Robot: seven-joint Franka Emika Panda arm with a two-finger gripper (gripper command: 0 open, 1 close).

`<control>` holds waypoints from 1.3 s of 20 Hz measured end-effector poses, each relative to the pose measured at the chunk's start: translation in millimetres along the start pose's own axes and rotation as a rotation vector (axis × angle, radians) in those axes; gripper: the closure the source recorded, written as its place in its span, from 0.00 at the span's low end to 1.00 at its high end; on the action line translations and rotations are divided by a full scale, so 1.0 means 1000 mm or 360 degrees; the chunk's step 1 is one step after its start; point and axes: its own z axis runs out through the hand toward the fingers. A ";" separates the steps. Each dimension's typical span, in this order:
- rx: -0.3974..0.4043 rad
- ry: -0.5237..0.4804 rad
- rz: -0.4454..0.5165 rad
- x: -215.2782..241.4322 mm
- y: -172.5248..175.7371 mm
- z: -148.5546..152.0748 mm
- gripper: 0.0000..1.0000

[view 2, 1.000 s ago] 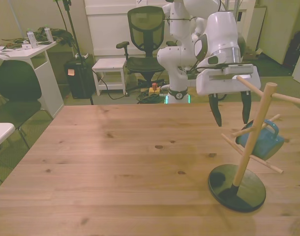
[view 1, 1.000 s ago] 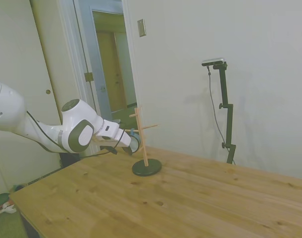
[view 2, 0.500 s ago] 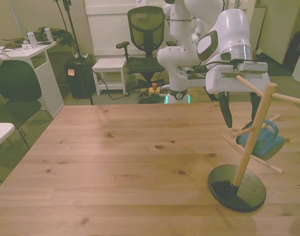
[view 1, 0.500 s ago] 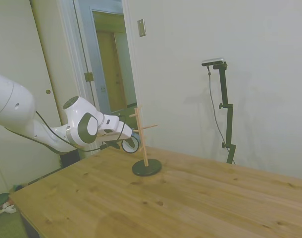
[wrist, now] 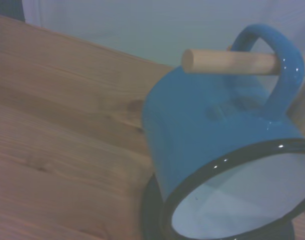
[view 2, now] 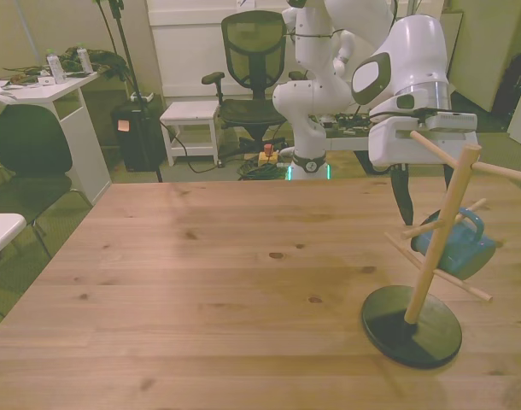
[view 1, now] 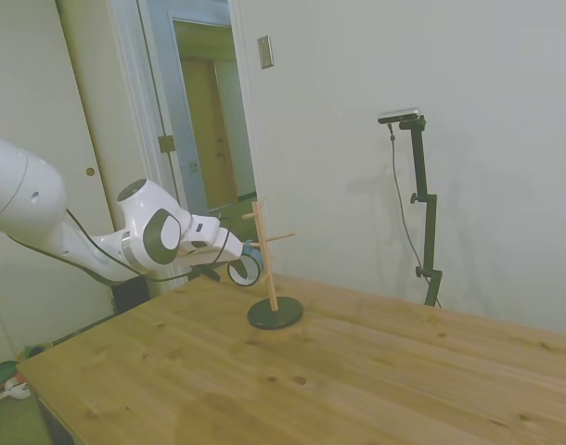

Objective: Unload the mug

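Note:
The light-blue mug (view 2: pixel 455 249) with a dark rim hangs by its handle (wrist: pixel 275 70) on a low wooden peg (wrist: pixel 232 61) of the peg stand (view 2: pixel 440 231). The stand has a black round base (view 2: pixel 412 327) and sits at the front view's right. My gripper (view 2: pixel 429 205) hangs open just behind and above the mug, fingers pointing down. One finger (view 2: pixel 403 198) shows beside the pole and the other is largely hidden behind it. In the side view the gripper (view 1: pixel 229 272) reaches the mug (view 1: pixel 247 269) from the left. Up close, the wrist view shows the mug's pale inside (wrist: pixel 242 200).
The wooden table (view 2: pixel 209 282) stretches wide toward the front view's left. Other pegs (view 2: pixel 500 173) stick out from the stand above the mug. An office chair (view 2: pixel 254 60), a stool and a desk stand beyond the table.
The gripper has shifted toward the front view's right, ending behind the stand and over the mug. The mug and stand have not moved.

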 end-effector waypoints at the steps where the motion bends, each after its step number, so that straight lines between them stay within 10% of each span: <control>1: -0.0003 -0.0001 0.0001 0.000 0.000 0.000 0.00; 26: 0.0191 0.0155 0.0014 0.025 -0.020 0.038 0.00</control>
